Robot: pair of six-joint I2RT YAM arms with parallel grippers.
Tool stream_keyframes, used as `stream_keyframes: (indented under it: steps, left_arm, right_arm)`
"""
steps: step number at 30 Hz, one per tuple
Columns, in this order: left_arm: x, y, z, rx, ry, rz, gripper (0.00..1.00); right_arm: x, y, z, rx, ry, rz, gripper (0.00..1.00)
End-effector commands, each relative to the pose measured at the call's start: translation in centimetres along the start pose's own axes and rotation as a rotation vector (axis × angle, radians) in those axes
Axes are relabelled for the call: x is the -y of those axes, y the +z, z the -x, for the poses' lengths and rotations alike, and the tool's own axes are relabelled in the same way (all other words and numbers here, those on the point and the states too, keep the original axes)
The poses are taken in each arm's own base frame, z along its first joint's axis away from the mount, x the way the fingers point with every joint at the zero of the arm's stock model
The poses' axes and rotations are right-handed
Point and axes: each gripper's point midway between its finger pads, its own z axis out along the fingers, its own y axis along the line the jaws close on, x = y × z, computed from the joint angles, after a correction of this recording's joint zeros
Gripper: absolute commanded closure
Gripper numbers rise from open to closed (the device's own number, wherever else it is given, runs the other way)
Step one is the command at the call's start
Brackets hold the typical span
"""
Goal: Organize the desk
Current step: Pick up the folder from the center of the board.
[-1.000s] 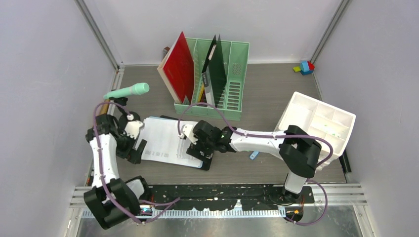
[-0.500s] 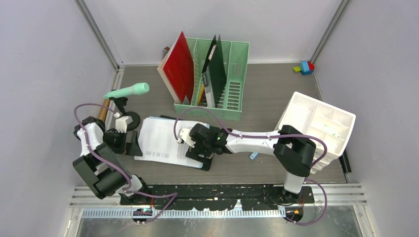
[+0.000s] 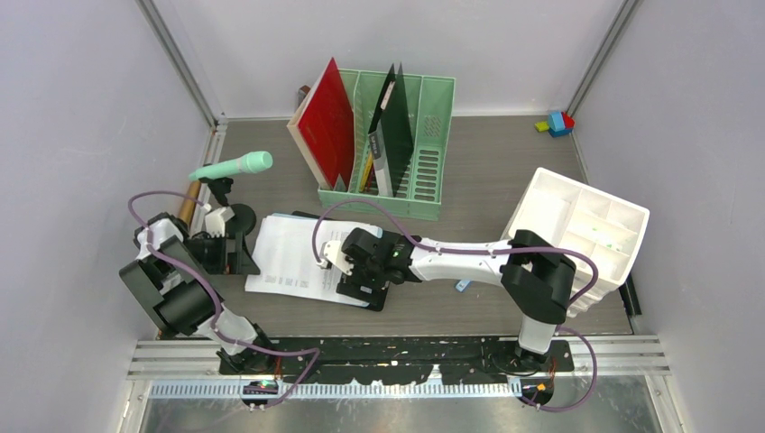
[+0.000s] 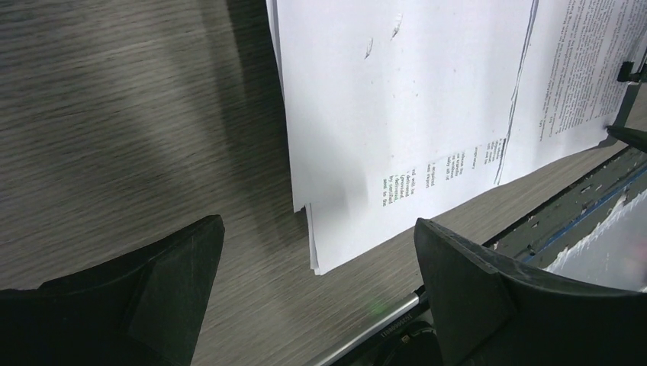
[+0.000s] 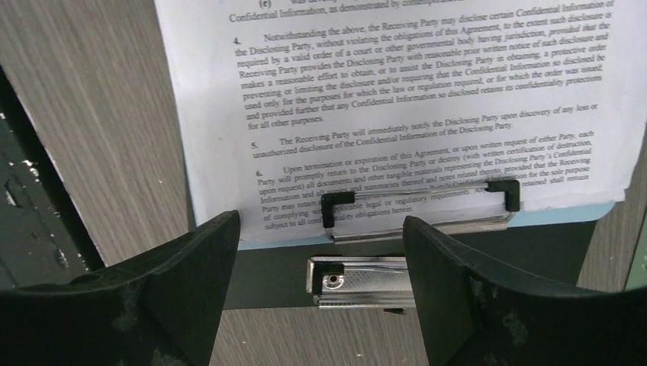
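The desk (image 3: 505, 180) is a grey-brown wood-grain top. A black clipboard with a stack of printed papers (image 3: 298, 257) lies flat at its near left. My left gripper (image 3: 238, 257) is open and empty, low over the desk at the papers' left edge; in the left wrist view (image 4: 317, 305) the stack's corner (image 4: 320, 255) lies just ahead between the jaws. My right gripper (image 3: 357, 285) is open and empty over the clipboard's clip end; in the right wrist view (image 5: 320, 305) the metal clip (image 5: 366, 278) sits between the jaws, with the printed page (image 5: 412, 99) beyond it.
A mint-green file rack (image 3: 424, 153) with a red folder (image 3: 327, 122) and dark folders stands at the back. A white drawer unit (image 3: 577, 225) sits tilted at the right. A mint handle-shaped object (image 3: 233, 166) lies at left, coloured blocks (image 3: 557, 123) at back right, and a small blue item (image 3: 463, 284) near the right arm.
My left arm has turned its gripper, which now faces the papers' left edge. My right gripper has crept slightly toward the front over the clip end. The papers shifted a little.
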Motion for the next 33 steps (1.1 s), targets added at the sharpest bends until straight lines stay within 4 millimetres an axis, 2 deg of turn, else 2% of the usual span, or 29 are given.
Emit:
stream_keyframes:
  steps: [1,9,12,21,23,28,33]
  left_arm:
    - [-0.5,0.0,1.3,0.051,0.031,-0.015,0.0]
    - [2.1,0.6,0.4,0.055,0.133,-0.194,0.01]
    - [2.3,0.4,0.5,0.043,0.117,-0.242,0.1]
    - [2.2,-1.5,1.5,0.075,0.038,-0.297,0.51]
    - [2.7,-1.8,1.4,0.081,0.051,-0.311,0.56]
    - [3.6,-2.1,1.3,0.105,0.117,-0.305,0.55]
    - [1.5,-1.4,1.3,0.096,0.101,-0.205,0.38]
  right_arm:
    - [-0.7,-1.2,2.4,0.067,-0.029,0.041,0.16]
    - [-1.0,-1.1,2.2,0.061,-0.056,0.049,0.17]
    - [-1.0,-1.1,2.1,0.061,-0.058,0.049,0.17]
    - [-1.0,-1.2,2.0,0.061,-0.068,0.049,0.17]
    - [-1.0,-1.1,1.9,0.058,-0.068,0.05,0.17]
    - [-1.0,-1.0,1.8,0.053,-0.073,0.047,0.17]
    - [-1.0,-0.9,1.8,0.048,-0.076,0.047,0.18]
